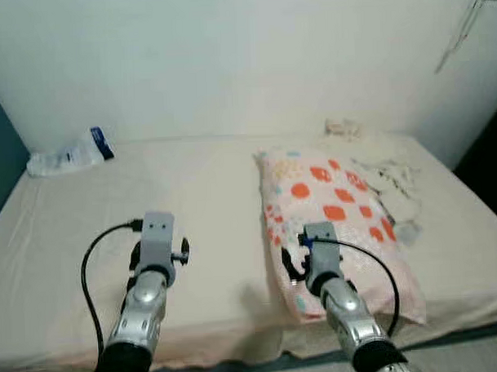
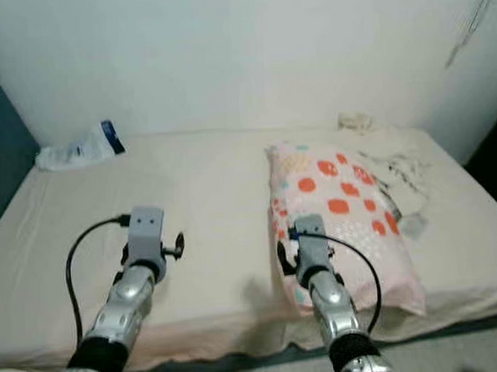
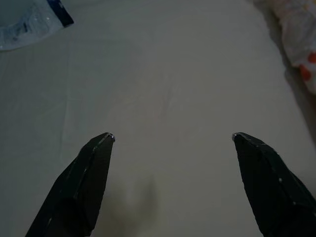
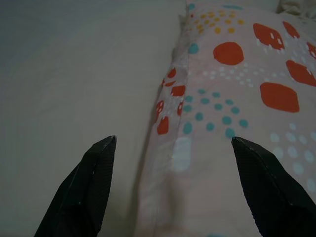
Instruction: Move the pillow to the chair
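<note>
Black fingers spread wide, the right gripper [image 4: 173, 148] straddles the left seam of the soft pink pillow with orange and teal dots [image 1: 335, 224] near the beige bed's [image 1: 208, 204] front edge; the left gripper [image 3: 173, 140], equally spread, hovers above bare sheet. Light and floppy, it likely needs pinching along that seam.

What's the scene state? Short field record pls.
surface: bed with beige sheet
pillow: lying flat on the bed's right half, spotted orange and teal
right gripper: open, straddling the pillow's near left edge, not gripping
left gripper: open, over bare sheet
plastic bag: far left corner of bed
crumpled cloth: right of pillow
</note>
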Available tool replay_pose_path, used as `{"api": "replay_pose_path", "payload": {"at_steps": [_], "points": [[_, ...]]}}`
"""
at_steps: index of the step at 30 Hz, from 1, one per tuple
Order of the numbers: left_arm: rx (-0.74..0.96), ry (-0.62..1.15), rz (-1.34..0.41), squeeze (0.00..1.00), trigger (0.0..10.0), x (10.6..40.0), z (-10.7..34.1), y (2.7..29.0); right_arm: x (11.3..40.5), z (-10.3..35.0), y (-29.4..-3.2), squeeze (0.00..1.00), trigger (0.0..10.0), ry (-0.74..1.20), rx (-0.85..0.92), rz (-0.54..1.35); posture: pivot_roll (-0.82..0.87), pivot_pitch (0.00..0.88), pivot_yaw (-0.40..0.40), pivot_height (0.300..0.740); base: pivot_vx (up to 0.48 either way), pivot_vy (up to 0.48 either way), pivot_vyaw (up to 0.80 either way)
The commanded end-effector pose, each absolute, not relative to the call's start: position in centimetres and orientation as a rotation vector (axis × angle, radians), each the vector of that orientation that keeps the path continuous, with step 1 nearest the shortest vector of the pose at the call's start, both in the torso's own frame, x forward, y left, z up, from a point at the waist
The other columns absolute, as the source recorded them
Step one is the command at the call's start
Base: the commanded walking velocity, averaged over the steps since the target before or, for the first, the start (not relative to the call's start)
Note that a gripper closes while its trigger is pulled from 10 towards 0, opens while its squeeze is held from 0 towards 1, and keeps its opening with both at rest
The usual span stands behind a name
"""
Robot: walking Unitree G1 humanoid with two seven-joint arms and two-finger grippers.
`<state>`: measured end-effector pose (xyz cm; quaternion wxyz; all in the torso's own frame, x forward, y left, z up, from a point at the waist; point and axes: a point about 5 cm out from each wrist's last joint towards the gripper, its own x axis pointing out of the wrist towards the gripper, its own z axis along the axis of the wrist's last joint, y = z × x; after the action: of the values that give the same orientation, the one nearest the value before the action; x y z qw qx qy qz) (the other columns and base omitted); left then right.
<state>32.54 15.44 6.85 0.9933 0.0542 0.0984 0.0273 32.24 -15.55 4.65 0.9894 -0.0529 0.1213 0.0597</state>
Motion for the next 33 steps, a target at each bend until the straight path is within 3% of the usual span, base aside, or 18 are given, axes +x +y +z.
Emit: {"api": "replay_pose_path", "payload": {"at_steps": [1, 6, 9, 11, 15, 16, 18, 21, 24, 33], "points": [[0.11, 0.193, 0.055, 0.0, 10.0, 32.8, 7.0, 15.4, 32.7, 5.3, -15.6, 0.0, 10.0, 0.227, -0.088, 0.124, -0.03, 0.094, -0.048, 0.74, 0.0, 0.0, 0.0], [0.111, 0.147, 0.062, 0.0, 10.0, 33.7, 8.6, 15.6, 34.6, 9.4, -14.4, 0.0, 10.0, 0.09, -0.004, 0.238, -0.03, 0.156, -0.068, 0.74, 0.0, 0.0, 0.0], [0.122, 0.137, 0.062, 0.0, 10.0, 33.8, 9.0, 15.7, 35.3, 13.0, -12.7, 0.0, 10.0, -0.024, 0.188, 0.348, -0.02, 0.184, -0.067, 0.74, 0.0, 0.0, 0.0], [0.14, 0.128, 0.057, 0.0, 10.0, 33.7, 9.2, 16.0, 35.2, 18.8, -10.1, 0.0, 10.0, -0.199, 0.363, 0.598, -0.02, 0.203, -0.06, 0.74, 0.0, 0.0, 0.0], [0.141, 0.121, 0.057, 0.0, 10.0, 33.6, 9.3, 16.3, 34.9, 21.6, -8.8, 0.0, 10.0, -0.267, 0.433, 0.718, -0.02, 0.214, -0.053, 0.74, 0.0, 0.0, 0.0], [0.14, 0.112, 0.054, 0.0, 10.0, 33.6, 9.6, 16.5, 34.2, 26.1, -7.3, 0.0, 10.0, -0.385, 0.517, 0.878, -0.02, 0.234, -0.04, 0.74, 0.0, 0.0, 0.0], [0.15, 0.11, 0.045, 0.0, 10.0, 33.7, 9.7, 16.7, 32.9, 30.9, -6.1, 0.0, 10.0, -0.528, 0.609, 1.031, -0.02, 0.243, -0.031, 0.74, 0.0, 0.0, 0.0], [0.175, 0.121, 0.041, 0.0, 10.0, 33.6, 9.5, 17.0, 31.4, 35.1, -5.4, 0.0, 10.0, -0.642, 0.698, 1.168, -0.02, 0.26, -0.021, 0.74, 0.0, 0.0, 0.0], [0.177, 0.124, 0.041, 0.0, 10.0, 33.6, 9.4, 17.0, 30.9, 36.3, -5.3, 0.0, 10.0, -0.669, 0.713, 1.216, -0.02, 0.262, -0.02, 0.74, 0.0, 0.0, 0.0], [0.201, 0.134, 0.012, 0.0, 10.0, 33.0, 9.1, 16.3, 27.2, 43.4, -5.3, 0.0, 10.0, -0.842, 0.972, 1.486, -0.01, 0.293, -0.023, 0.74, 0.0, 0.0, 0.0]]}}
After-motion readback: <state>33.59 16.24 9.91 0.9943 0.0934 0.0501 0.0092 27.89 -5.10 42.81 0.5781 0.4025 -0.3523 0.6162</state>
